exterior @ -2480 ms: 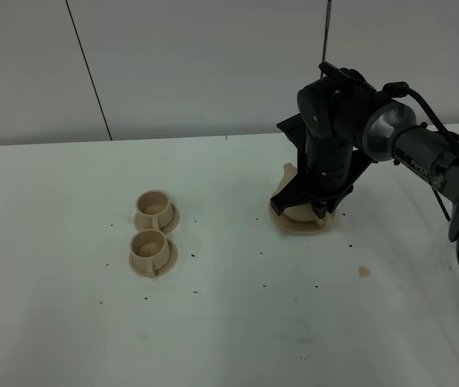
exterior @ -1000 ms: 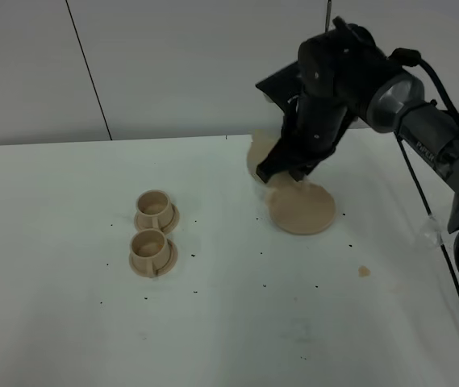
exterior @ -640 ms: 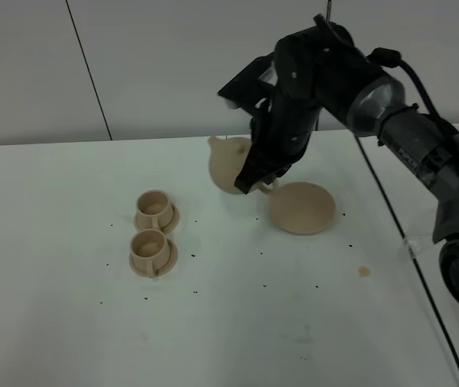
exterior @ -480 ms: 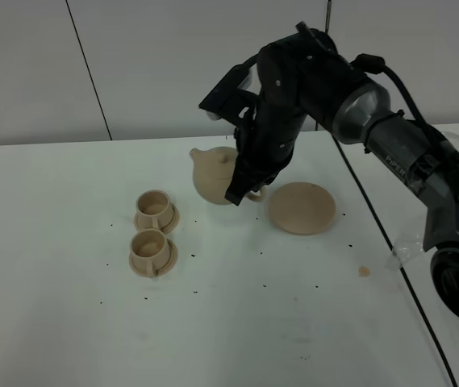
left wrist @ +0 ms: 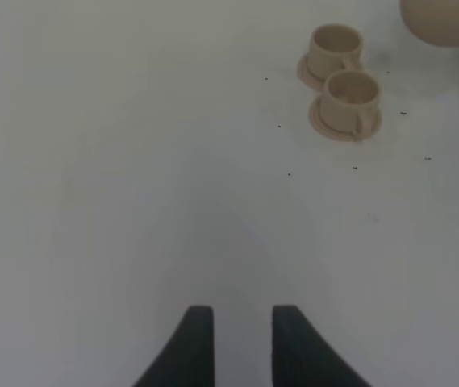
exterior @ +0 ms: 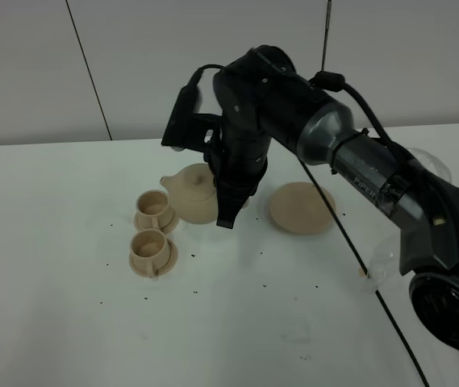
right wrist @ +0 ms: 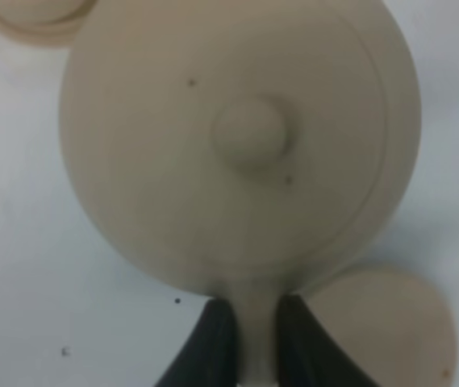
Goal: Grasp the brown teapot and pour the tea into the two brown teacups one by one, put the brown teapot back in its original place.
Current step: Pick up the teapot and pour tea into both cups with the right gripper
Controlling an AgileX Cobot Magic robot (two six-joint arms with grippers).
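Right gripper [exterior: 227,211] is closed tight on the handle [right wrist: 255,310] of the brown teapot [exterior: 190,197], keeping it upright beside the two brown teacups [exterior: 155,208], probably so nothing spills before pouring.

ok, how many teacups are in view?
2. The far teacup sits just left of the brown teapot; the near teacup is directly in front of it, toward the camera. None appear hidden.
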